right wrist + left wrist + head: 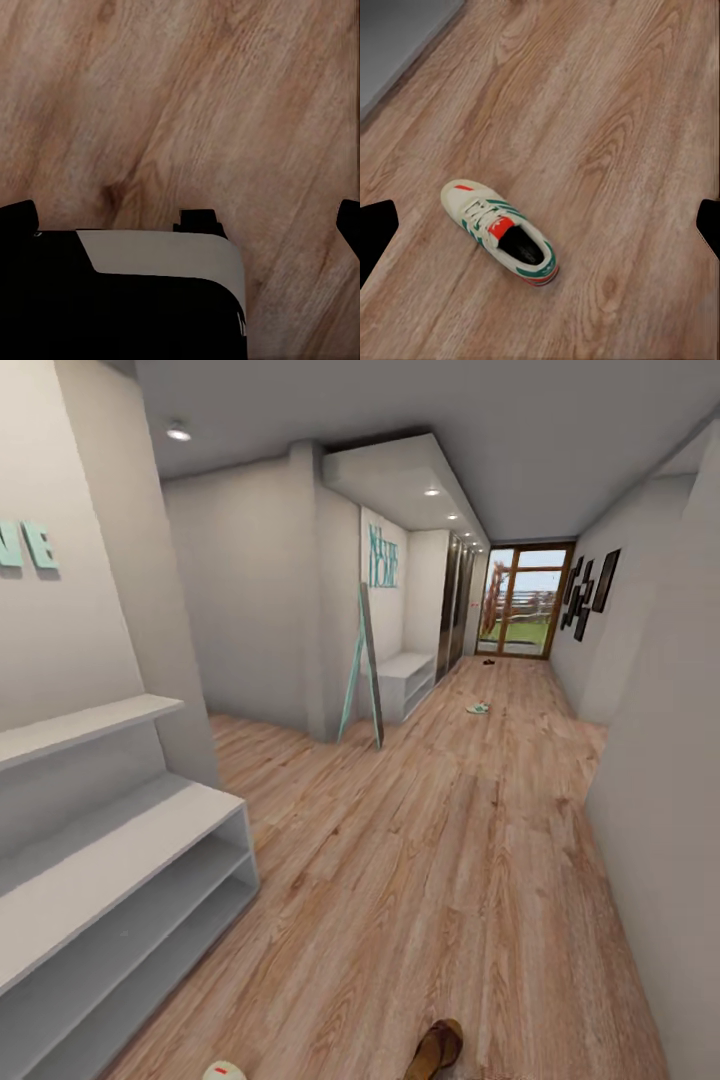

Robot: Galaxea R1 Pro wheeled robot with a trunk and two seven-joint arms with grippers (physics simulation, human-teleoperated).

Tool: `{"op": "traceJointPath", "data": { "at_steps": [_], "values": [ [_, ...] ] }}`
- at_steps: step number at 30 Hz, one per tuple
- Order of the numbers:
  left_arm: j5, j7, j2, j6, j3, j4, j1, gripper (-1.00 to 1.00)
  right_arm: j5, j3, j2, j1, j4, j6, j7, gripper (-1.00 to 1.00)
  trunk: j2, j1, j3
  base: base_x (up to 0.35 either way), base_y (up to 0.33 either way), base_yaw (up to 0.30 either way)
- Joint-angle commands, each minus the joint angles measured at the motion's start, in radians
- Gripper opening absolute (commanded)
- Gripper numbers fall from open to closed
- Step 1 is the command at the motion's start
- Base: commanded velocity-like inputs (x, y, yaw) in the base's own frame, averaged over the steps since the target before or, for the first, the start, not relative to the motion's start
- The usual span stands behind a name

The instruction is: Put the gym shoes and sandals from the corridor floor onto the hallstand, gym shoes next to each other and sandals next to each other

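Observation:
One gym shoe (502,234), white with green stripes and a red tongue, lies on the corridor floor (607,112) below my left gripper (541,229). That gripper is open, with its dark fingertips (375,232) at the frame edges and well above the shoe. In the head view the shoe's toe (225,1071) peeks in at the bottom edge. A brown sandal (435,1050) lies to its right. Far down the corridor lie a second gym shoe (478,708) and a small dark sandal (488,661). The pale grey hallstand (130,860) stands at the left. My right gripper (184,219) hangs open over bare floor.
A tall mirror (365,670) leans on the left wall corner, beside a second low white bench unit (405,675). A glass door (525,615) ends the corridor, and picture frames (590,590) hang on the right wall. My black and white base (135,300) appears under the right gripper.

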Motion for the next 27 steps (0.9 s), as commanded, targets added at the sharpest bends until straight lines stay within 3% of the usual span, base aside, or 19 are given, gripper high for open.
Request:
{"op": "traceJointPath", "data": {
  "at_steps": [1,27],
  "values": [
    [0.0,0.0,0.0,-0.003,0.0,0.0,0.0,1.0,-0.001,-0.001,0.0,0.0,-0.002,0.0,0.0,1.0,0.0,0.0,-0.001,0.0,0.0,-0.3],
    [-0.001,0.0,0.0,-0.003,0.001,0.0,0.0,1.0,-0.001,-0.001,0.0,0.0,-0.004,0.0,-0.002,1.0,0.0,0.0,-0.001,0.0,0.0,-0.3]
  ]
}}
